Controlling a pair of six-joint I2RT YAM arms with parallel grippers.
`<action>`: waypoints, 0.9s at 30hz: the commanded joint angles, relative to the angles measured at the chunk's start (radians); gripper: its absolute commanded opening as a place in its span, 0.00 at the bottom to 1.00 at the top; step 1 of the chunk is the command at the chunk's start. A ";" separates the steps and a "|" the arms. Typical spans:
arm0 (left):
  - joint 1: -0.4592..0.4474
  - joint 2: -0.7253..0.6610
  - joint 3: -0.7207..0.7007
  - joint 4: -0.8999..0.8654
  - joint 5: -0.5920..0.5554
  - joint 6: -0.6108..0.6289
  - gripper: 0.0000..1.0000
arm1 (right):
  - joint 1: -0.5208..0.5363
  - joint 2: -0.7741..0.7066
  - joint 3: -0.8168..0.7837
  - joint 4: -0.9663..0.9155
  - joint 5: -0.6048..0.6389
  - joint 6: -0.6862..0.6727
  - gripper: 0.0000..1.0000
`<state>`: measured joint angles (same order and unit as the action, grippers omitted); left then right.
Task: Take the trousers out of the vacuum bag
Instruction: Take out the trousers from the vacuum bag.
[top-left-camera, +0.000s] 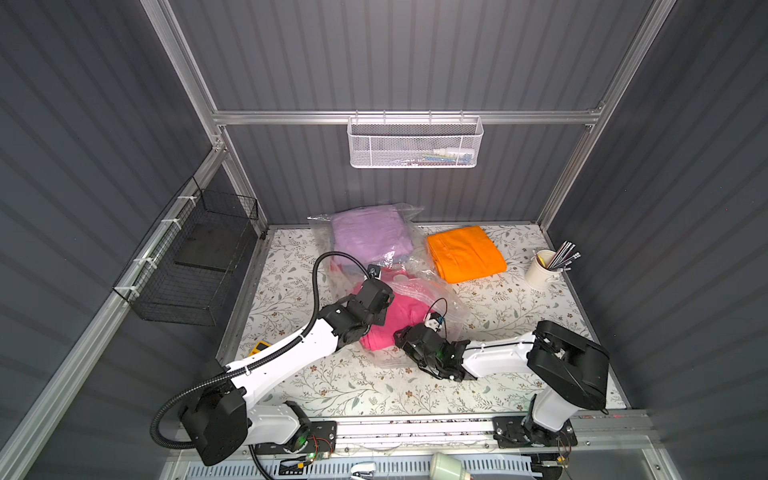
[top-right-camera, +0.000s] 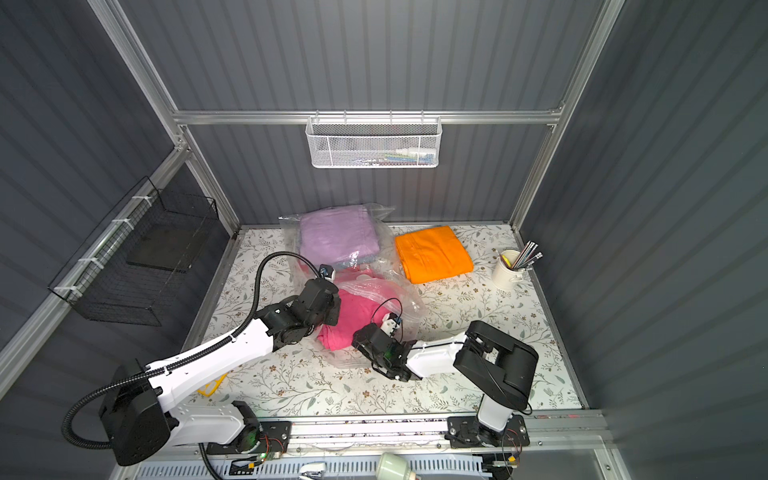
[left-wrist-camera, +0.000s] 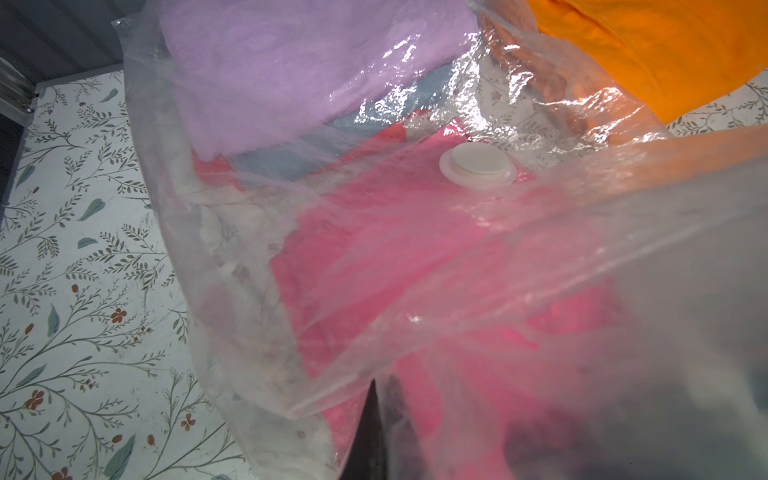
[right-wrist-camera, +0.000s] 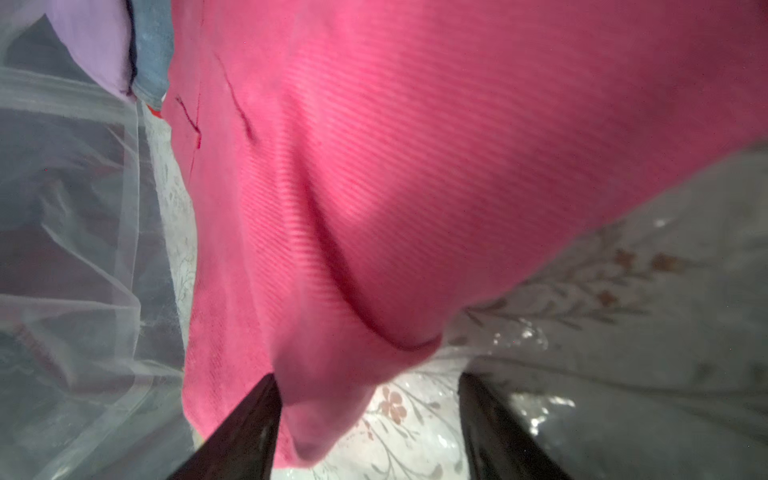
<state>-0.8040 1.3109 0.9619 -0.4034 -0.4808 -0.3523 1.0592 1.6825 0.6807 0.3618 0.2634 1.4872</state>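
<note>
We note pink trousers (right-wrist-camera: 415, 145) filling most of the frame, ribbed cloth. One fold droops between the spread fingers (right-wrist-camera: 245, 428) of the right end effector (right-wrist-camera: 368, 386), touching one and clear of the other. Beyond, lilac trousers (right-wrist-camera: 91, 37) touch light blue trousers (right-wrist-camera: 151, 45). Clear bag (right-wrist-camera: 66, 249) film lies alongside, over the flowered worktop (right-wrist-camera: 623, 270).

Both top views: even overhead light, soft shadows, edges bowed. Left wrist view: glare on the vacuum bag (left-wrist-camera: 515, 79), near plastic blurred. Right wrist view: soft throughout.
</note>
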 joint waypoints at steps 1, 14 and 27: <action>0.004 -0.027 -0.008 -0.003 0.000 -0.020 0.00 | -0.007 0.036 0.026 -0.001 0.020 0.025 0.71; 0.004 -0.037 -0.011 -0.014 -0.010 -0.026 0.00 | -0.094 0.124 0.145 -0.030 -0.022 0.020 0.32; 0.004 -0.034 -0.004 -0.019 -0.033 -0.011 0.00 | -0.005 0.002 -0.011 -0.005 -0.011 0.040 0.39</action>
<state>-0.8040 1.3010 0.9573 -0.4103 -0.4965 -0.3626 1.0397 1.6966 0.6895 0.3698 0.2367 1.5379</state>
